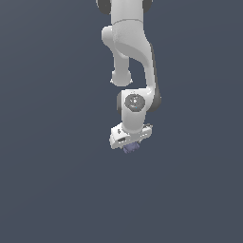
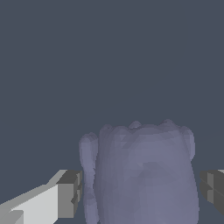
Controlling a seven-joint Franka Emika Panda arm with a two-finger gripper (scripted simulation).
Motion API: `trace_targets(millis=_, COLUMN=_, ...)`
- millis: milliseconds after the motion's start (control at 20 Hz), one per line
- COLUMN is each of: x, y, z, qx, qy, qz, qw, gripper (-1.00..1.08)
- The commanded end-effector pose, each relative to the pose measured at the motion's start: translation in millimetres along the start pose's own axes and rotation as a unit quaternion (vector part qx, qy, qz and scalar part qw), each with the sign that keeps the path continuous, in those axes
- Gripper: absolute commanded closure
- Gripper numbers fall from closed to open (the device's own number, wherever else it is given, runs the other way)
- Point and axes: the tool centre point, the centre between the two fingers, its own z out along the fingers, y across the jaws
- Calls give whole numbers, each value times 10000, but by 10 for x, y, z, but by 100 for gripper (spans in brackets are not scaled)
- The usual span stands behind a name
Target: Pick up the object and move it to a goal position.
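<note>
The object (image 2: 144,175) is a dull bluish-purple lump with bumpy, rounded top edges. In the wrist view it fills the gap between my two grey fingertips (image 2: 70,192), and its far end reaches past them. One pad touches its side and the other sits tight against the opposite side. In the exterior view my white gripper (image 1: 130,144) points downward at the end of the arm. Only a small purple part of the object (image 1: 131,148) shows under it.
A plain dark blue-grey surface surrounds the arm in both views. The arm's white links (image 1: 128,52) rise toward the top of the exterior view. No goal marker or other object shows.
</note>
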Motion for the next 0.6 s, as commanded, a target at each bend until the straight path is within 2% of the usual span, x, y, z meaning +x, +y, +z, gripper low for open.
trace_targets(millis=0, x=-32, y=3, z=42, qx=9, qy=-41, qz=8, qw=10000, gripper=108)
trace_targets(millis=550, x=34, y=122, z=-173, qx=1, qy=-6, qz=0, qw=10000, gripper=108)
